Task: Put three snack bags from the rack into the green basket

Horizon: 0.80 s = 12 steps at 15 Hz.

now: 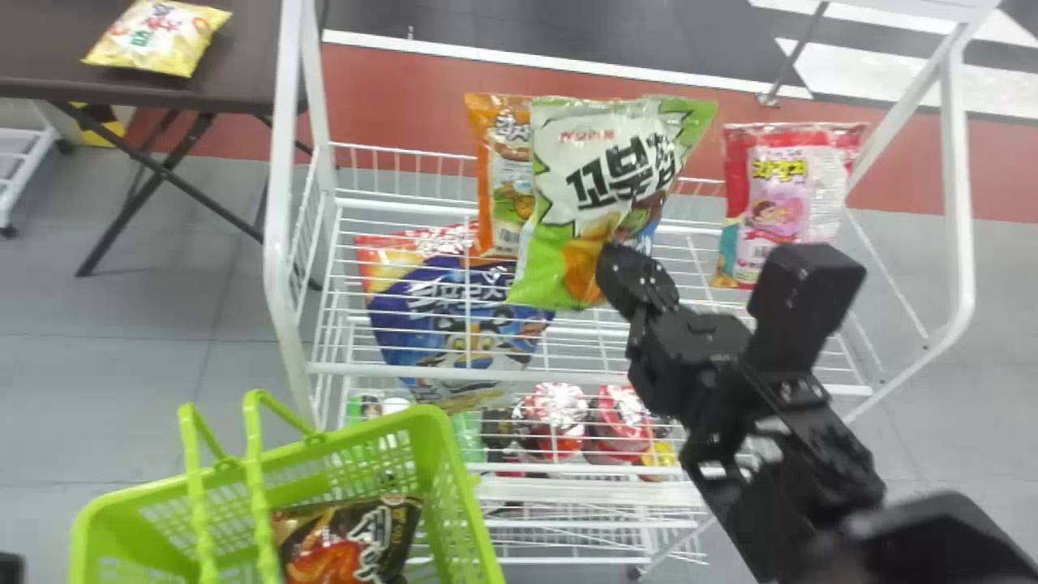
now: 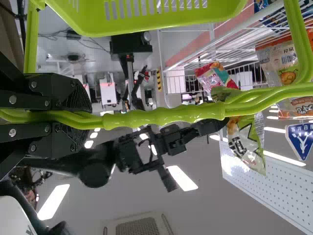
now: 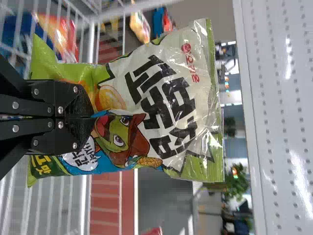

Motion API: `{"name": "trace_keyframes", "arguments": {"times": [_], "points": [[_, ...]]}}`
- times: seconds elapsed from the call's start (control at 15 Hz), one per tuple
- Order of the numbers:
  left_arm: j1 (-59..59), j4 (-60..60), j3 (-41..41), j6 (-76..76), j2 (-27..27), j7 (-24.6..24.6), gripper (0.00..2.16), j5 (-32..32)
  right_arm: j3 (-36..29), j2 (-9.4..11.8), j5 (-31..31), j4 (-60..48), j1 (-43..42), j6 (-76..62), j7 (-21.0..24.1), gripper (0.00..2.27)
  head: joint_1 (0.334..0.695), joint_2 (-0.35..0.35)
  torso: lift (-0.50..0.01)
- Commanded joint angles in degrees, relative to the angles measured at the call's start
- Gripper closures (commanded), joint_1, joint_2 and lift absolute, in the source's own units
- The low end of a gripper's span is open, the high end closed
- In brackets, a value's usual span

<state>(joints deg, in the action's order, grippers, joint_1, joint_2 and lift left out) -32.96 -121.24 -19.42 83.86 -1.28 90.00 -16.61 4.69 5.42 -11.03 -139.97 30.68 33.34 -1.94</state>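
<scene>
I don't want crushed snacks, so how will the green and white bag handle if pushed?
The green and white snack bag looks puffed, so it's probably light but crushable. Its shiny film may be slippery. Gripped near one end by the right gripper, it might pivot.

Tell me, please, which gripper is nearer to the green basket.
Left: the left gripper holds the green basket by its handle, while the right gripper holds a snack bag over the rack.
</scene>
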Motion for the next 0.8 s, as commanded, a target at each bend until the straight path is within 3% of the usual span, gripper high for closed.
{"name": "trace_keyframes", "arguments": {"times": [0.0,0.27,0.33,0.6,0.73], "points": [[0.0,-0.2,0.0,0.0,0.1,0.6,2.15,-0.1,4.7,1.7,-1.4,-3.0,4.7,0.4,-1.2,2.26,0.695,-0.073,0.000],[0.0,-0.3,0.0,0.1,0.1,0.6,2.15,-0.4,14.1,5.6,-0.7,-2.8,5.8,9.0,-1.4,2.26,0.695,0.067,0.000],[0.1,-0.3,0.0,0.1,0.0,0.6,2.15,-0.4,16.5,6.6,-0.7,-1.7,5.8,9.0,-0.8,2.26,0.695,0.146,0.000],[0.5,-0.3,0.1,0.1,-0.1,0.6,2.15,-0.3,21.0,7.8,-0.9,1.5,5.7,10.0,-0.6,2.25,0.695,0.302,0.000],[0.8,-0.2,0.4,0.1,-0.2,0.6,2.15,-0.3,23.1,8.9,-0.7,4.4,4.2,13.4,-0.9,2.04,0.695,0.344,0.000]]}}
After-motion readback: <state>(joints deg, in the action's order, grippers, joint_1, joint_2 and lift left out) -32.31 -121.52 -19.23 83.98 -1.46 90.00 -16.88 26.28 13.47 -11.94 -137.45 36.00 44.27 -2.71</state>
